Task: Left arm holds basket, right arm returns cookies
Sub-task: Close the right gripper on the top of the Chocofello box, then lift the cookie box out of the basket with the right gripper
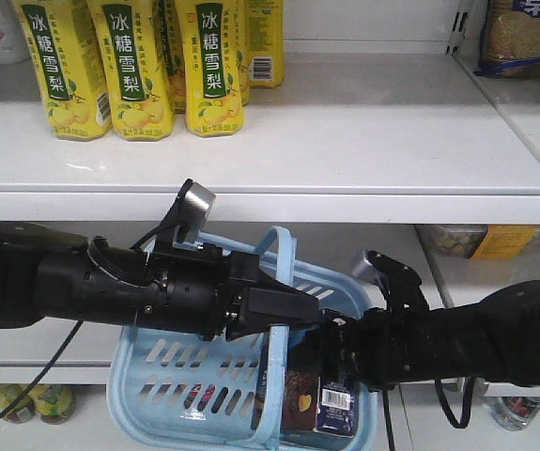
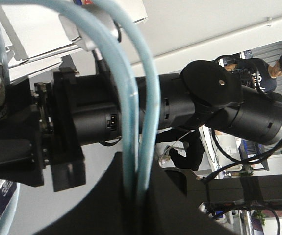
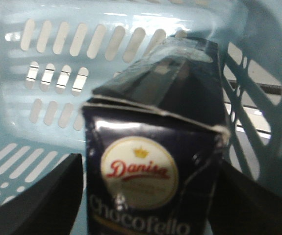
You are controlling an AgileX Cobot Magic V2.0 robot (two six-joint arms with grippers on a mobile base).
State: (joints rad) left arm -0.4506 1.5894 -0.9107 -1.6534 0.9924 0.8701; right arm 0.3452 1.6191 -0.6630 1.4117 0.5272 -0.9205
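Below the white shelf [image 1: 345, 141]: a light blue basket [image 1: 157, 376] with slotted sides hangs in front of the lower shelving.
Left end effector [image 1: 293, 308]: black and pointed, clamped on the basket's thin hoop handle [image 1: 284, 246].
Cookies [image 3: 150, 161]: dark navy carton with a white oval logo, standing upright inside the basket at its right-hand end in the front view.
Right end effector [image 3: 150, 210]: one black finger on each side of the carton, pressing against it.
Shelf top: yellow drink cartons [image 1: 129, 56] at the back left.
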